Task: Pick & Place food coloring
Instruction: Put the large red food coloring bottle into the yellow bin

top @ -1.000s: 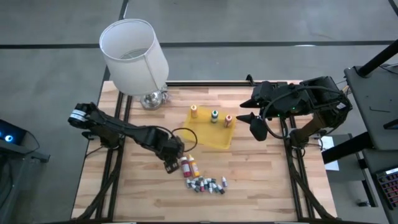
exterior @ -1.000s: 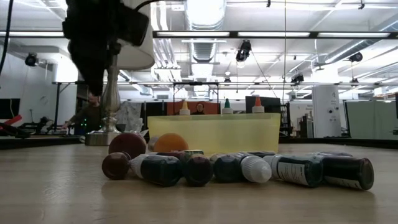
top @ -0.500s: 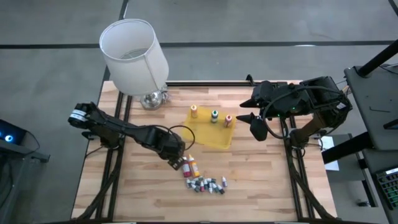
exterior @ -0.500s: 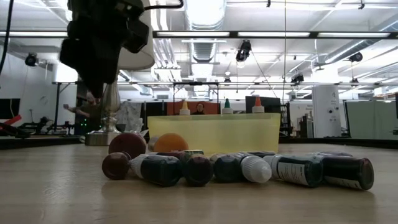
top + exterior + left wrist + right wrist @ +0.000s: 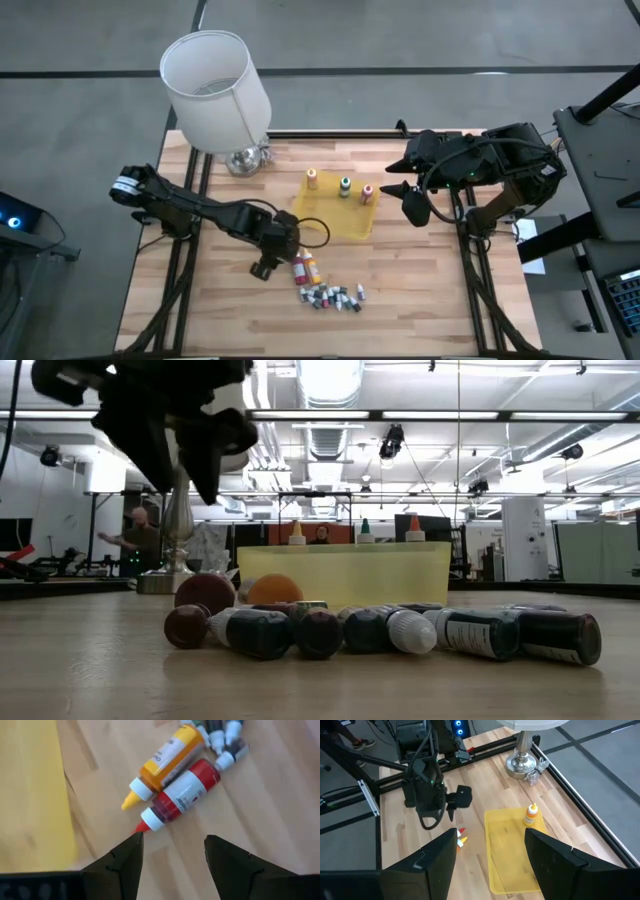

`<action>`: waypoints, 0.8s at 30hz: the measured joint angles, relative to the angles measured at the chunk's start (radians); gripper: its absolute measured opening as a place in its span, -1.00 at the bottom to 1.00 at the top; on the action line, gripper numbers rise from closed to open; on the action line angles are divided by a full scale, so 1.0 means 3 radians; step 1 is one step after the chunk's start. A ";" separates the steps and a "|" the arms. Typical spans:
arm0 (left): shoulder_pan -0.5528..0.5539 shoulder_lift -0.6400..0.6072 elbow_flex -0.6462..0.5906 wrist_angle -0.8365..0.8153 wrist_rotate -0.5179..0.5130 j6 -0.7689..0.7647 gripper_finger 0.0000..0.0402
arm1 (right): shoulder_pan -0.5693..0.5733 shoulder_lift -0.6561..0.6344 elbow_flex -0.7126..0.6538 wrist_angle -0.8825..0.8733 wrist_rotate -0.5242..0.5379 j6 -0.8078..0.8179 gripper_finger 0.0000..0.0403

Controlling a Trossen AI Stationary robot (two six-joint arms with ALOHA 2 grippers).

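A red bottle [image 5: 184, 795] and an orange bottle [image 5: 167, 756] lie on their sides on the wood, touching, with their tips toward the yellow tray [image 5: 340, 212]. Several tiny vials [image 5: 332, 296] lie in a cluster just beyond them, toward the near edge. Three more bottles, yellow [image 5: 312, 180], green [image 5: 345, 186] and red [image 5: 367, 193], stand upright in the tray. My left gripper [image 5: 172, 860] hovers open above the table at the red bottle's tip [image 5: 139, 826], touching nothing. My right gripper [image 5: 410, 205] waits open, right of the tray.
A lamp with a white shade [image 5: 215, 88] stands on its metal base [image 5: 245, 158] at the far left corner. The tray's wall [image 5: 345, 575] rises behind the lying bottles in the low view. Bare wood lies left of the bottles and along the near edge.
My left gripper has turned about its wrist and shifted only slightly, staying above the table. The bottles and vials have kept their places.
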 joint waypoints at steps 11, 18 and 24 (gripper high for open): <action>0.0032 0.0150 -0.0001 0.0111 -0.0057 0.1217 -0.09 | 0.0000 0.0000 0.0001 0.0001 -0.0003 0.0065 0.11; 0.0211 0.0246 -0.0001 0.0147 0.0067 0.1477 -0.10 | 0.0000 0.0000 -0.0001 0.0001 -0.0003 0.0168 0.11; 0.0353 0.0343 -0.0001 0.0196 0.0213 0.1605 -0.15 | 0.0000 0.0000 -0.0001 0.0001 -0.0003 0.0178 0.11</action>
